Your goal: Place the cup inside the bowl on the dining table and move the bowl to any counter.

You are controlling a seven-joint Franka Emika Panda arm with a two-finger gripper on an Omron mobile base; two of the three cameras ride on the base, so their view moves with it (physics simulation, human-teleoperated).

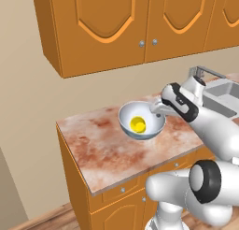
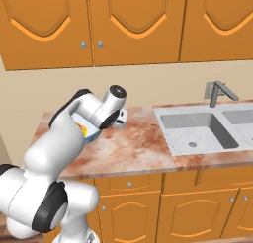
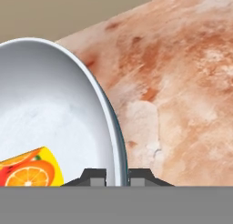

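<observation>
The tool [image 3: 117, 177] is pinching the rim of the bowl [image 1: 140, 120] between narrow jaws, the cup [image 1: 138, 124] is lying inside, just beside the tool, so it should be lowering slowly and level onto the tabletop [image 1: 107, 145] below before letting go.

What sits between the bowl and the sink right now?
Only bare marbled counter lies between the bowl and the sink, as the right base view shows. The hand pinches the bowl's rim.
</observation>
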